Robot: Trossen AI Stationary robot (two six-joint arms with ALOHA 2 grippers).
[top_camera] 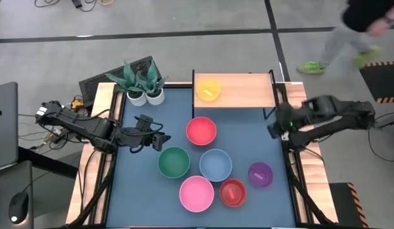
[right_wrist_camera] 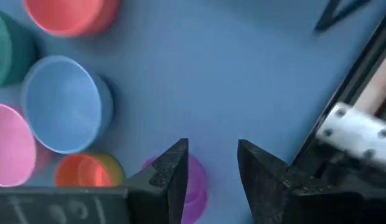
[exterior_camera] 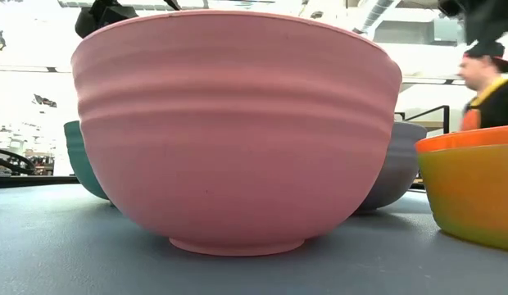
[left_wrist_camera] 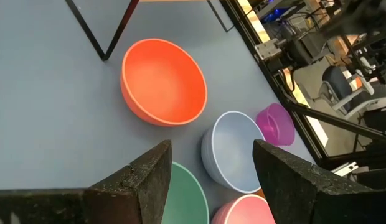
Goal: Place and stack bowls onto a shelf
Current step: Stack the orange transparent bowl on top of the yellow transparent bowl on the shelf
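Observation:
A yellow bowl (top_camera: 208, 89) stands on the light-wood shelf (top_camera: 244, 90) at the table's far edge. On the blue table stand a red-pink bowl (top_camera: 201, 130), a green one (top_camera: 174, 161), a light blue one (top_camera: 215, 165), a pink one (top_camera: 196, 193), a small red one (top_camera: 233, 192) and a small purple one (top_camera: 260, 174). My left gripper (top_camera: 160, 140) hovers open just left of the red-pink bowl (left_wrist_camera: 165, 81). My right gripper (top_camera: 273, 130) hangs open by the table's right rail, above and just beyond the purple bowl (right_wrist_camera: 196, 183), with nothing between its fingers.
Two white plant pots (top_camera: 146, 95) stand at the far left corner beside the shelf. Wooden rails (top_camera: 292, 159) run along both sides of the table. A person (top_camera: 362, 25) walks on the floor beyond the far right corner.

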